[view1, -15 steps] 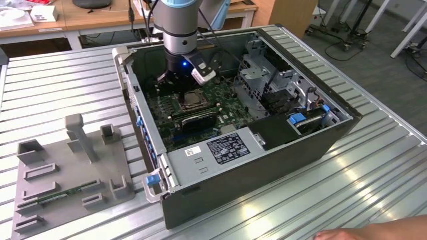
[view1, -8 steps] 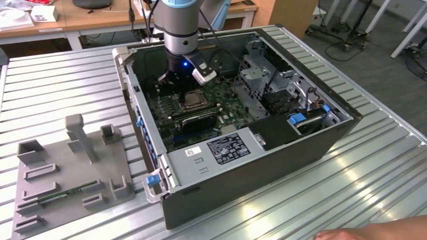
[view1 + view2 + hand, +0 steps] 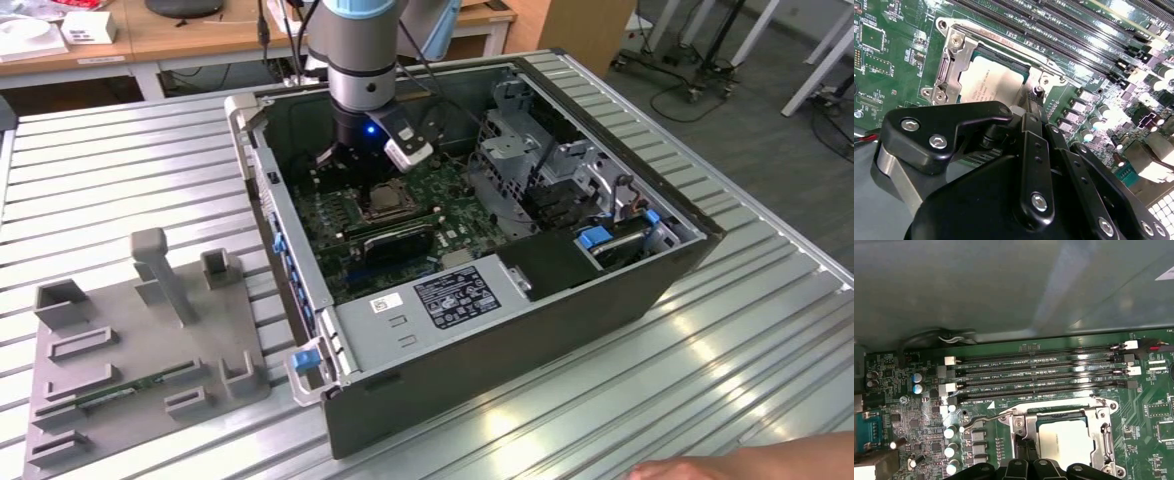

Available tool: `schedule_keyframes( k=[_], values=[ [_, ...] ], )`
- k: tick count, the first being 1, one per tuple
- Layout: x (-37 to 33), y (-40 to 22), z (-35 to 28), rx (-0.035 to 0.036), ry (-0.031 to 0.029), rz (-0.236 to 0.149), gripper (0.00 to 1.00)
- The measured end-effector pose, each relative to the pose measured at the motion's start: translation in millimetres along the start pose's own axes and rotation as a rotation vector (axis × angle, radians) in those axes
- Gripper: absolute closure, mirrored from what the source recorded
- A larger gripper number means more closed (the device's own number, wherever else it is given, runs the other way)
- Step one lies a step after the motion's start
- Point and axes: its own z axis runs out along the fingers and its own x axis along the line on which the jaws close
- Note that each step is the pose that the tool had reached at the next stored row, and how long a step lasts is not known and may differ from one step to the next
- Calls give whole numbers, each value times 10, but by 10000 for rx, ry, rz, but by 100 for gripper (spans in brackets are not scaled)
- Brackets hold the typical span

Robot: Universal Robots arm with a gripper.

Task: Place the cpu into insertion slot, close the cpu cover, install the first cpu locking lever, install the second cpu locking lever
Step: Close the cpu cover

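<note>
I see cpu (image 3: 996,82) seated in insertion slot (image 3: 1004,51), mid-board beside memory slots (image 3: 1039,375), cpu cover (image 3: 960,56) down over it. Gripper (image 3: 1035,102) jaws together, tip at cover's edge nr lever (image 3: 979,422), prob. to push, not grab.

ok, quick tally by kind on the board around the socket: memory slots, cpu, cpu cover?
memory slots: 8
cpu: 1
cpu cover: 1
Total: 10
</note>
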Motion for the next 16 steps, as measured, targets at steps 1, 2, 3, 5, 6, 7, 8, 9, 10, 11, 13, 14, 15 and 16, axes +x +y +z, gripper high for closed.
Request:
schedule_keyframes(
  k=[1, 2, 3, 5, 6, 7, 8, 9, 10, 11, 13, 14, 15, 16],
  values=[
    [0, 0, 3, 0, 0, 0, 90],
    [0, -1, 5, 3, 2, 0, 90],
    [0, -1, 5, 4, 2, 0, 90],
    [0, 0, 7, 1, 1, -1, 90],
    [0, 0, 8, 0, 0, 0, 90],
    [0, 0, 8, 0, 0, 0, 90],
    [0, 0, 8, 0, 0, 0, 90],
    [0, -1, 9, 1, 0, 0, 90],
    [1, -1, 13, 1, 1, 0, 90],
    [1, -1, 16, 4, 3, 0, 90],
    [1, -2, 23, 6, 4, 0, 90],
    [1, -2, 24, 5, 3, 0, 90],
    [1, -1, 26, 4, 2, 0, 90],
    [1, -1, 27, 1, 0, 0, 90]
  ],
)
